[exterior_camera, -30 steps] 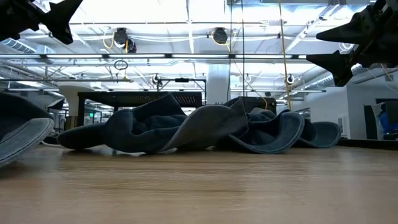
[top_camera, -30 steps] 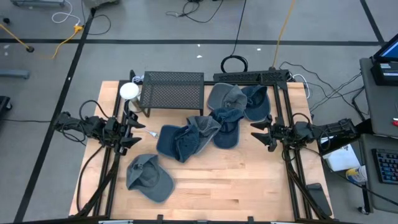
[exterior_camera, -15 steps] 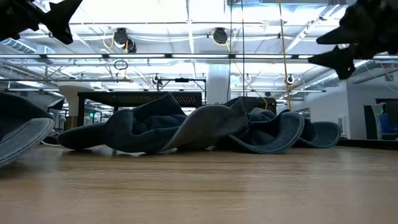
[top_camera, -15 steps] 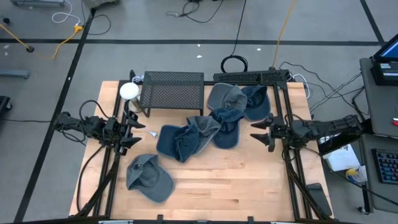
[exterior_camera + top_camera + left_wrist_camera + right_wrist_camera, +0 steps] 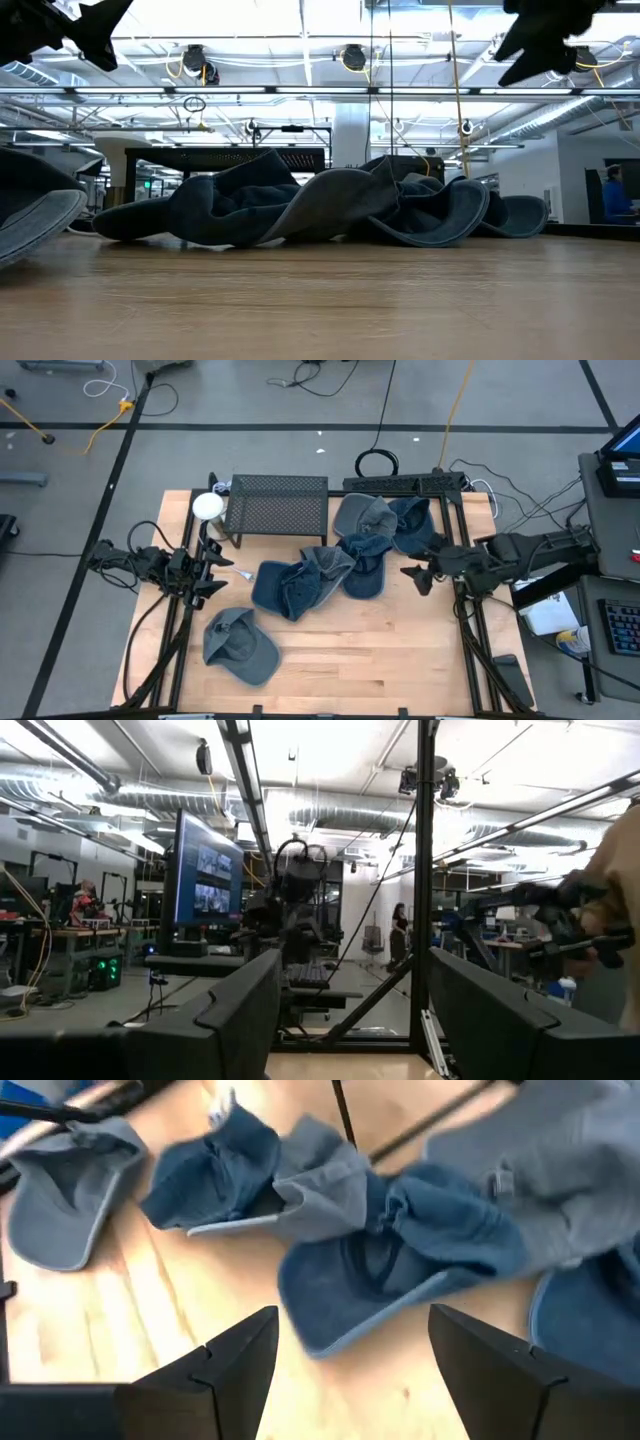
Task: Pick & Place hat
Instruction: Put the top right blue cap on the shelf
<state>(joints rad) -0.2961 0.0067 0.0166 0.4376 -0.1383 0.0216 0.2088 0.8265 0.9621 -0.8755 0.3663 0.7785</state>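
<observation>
We saw a heap of blue denim hats (image 5: 345, 560) lying across the middle of the wooden surface (image 5: 370, 660), overlapping one another from the centre toward the far right. One more hat (image 5: 238, 645) lay apart from them, near the front left of the surface, crown up with its brim toward the front.

A black wire-mesh shelf (image 5: 278, 505) stood at the far edge, left of the heap. None of the hats lay on it as far as we could tell from above. A white round object (image 5: 207, 506) sat just beside its left end.

The right hand (image 5: 416, 572) hovered just right of the heap, fingers spread and holding nothing. The left hand (image 5: 218, 570) waited at the left side, also spread and empty, between the shelf and the lone hat.
</observation>
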